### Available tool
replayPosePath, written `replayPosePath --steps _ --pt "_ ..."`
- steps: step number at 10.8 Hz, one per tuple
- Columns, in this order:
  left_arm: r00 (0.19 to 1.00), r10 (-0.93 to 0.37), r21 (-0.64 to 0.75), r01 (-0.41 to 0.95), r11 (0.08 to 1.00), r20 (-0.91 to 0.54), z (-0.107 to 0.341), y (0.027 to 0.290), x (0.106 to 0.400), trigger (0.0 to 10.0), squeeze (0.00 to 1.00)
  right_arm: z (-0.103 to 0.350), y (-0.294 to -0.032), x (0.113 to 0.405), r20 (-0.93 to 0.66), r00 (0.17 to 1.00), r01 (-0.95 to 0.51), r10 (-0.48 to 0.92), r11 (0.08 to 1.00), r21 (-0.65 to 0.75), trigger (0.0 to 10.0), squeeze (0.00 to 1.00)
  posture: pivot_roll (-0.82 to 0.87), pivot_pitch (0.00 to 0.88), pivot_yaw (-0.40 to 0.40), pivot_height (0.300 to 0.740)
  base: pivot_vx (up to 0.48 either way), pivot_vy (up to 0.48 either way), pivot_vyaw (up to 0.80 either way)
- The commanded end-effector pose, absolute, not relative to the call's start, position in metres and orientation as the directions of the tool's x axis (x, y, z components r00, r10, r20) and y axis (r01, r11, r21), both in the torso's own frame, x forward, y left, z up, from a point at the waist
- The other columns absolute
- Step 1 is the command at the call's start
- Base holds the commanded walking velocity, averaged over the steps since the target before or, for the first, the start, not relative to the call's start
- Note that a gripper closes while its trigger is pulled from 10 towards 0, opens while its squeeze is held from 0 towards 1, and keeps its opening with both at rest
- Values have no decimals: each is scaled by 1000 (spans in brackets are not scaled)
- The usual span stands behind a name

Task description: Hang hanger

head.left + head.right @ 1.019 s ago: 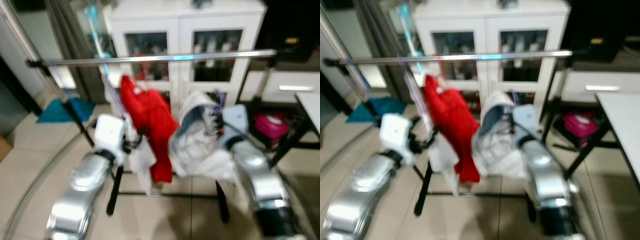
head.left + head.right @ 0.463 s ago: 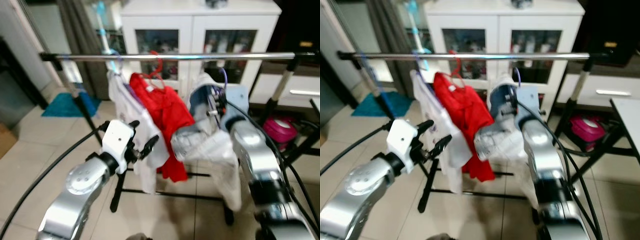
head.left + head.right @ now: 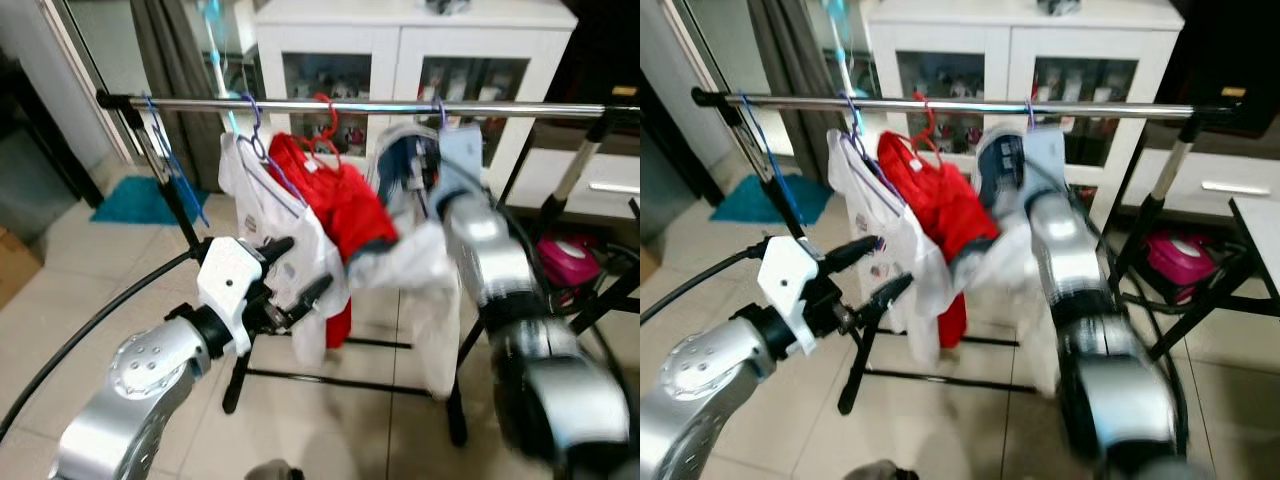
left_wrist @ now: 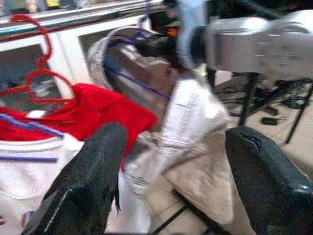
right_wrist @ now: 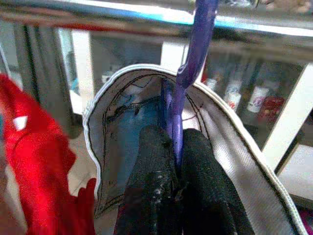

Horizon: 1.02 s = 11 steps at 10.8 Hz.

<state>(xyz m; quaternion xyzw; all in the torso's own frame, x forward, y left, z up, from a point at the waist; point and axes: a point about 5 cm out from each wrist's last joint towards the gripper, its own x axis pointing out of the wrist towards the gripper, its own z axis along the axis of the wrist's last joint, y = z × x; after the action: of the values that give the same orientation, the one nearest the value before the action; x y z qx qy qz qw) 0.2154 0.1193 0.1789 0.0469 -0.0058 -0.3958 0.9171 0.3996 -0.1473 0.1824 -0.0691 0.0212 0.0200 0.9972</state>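
Clamped on the purple hanger (image 5: 188, 78), the right gripper (image 5: 168, 161) holds its hook at the rail (image 3: 400, 107), right of the red shirt (image 3: 345, 215). Left gripper (image 3: 295, 275) hangs open below the rail. Seating is in hand; next, I judge, comes release.

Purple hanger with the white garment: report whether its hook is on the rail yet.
On. The purple hanger hook reaches the silver rail; right gripper is shut on its neck.
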Motion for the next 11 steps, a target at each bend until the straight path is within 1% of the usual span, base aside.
replayPosePath --steps 1,2,4,5,7,9,10,11 --pt "671 -740 88 740 667 -40 180 119 212 10000 0 201 -148 405 32 999 -20 24 992 -121 10000 0 96 88 61 740 0 0 0" --pt "671 -740 88 741 666 -49 179 119 210 10000 0 202 -149 408 22 1000 -11 14 993 -116 10000 0 101 91 58 740 0 0 0" --pt "680 -731 82 732 676 -54 182 123 207 10000 0 196 -154 415 -74 997 6 -15 992 -127 10000 0 118 106 51 740 0 0 0" --pt "681 -730 82 732 676 -54 182 123 206 10000 0 195 -156 415 -94 995 16 -26 994 -110 10000 0 118 106 53 740 0 0 0" --pt "682 -729 85 731 677 -55 184 124 208 10000 0 182 -161 413 -198 980 1 -20 995 -95 10000 0 112 108 62 740 0 0 0" --pt "688 -723 91 725 683 -60 184 124 209 10000 0 178 -162 413 -225 974 -5 -16 995 -95 10000 0 115 107 66 740 0 0 0" --pt "699 -712 91 714 694 -63 183 126 210 10000 0 180 -161 413 -204 979 -14 4 999 -48 10000 588 113 104 70 740 0 0 0" --pt "709 -702 94 705 703 -69 182 128 211 10000 0 184 -162 414 -166 986 -10 7 1000 -14 10000 1000 113 104 70 740 0 0 0"
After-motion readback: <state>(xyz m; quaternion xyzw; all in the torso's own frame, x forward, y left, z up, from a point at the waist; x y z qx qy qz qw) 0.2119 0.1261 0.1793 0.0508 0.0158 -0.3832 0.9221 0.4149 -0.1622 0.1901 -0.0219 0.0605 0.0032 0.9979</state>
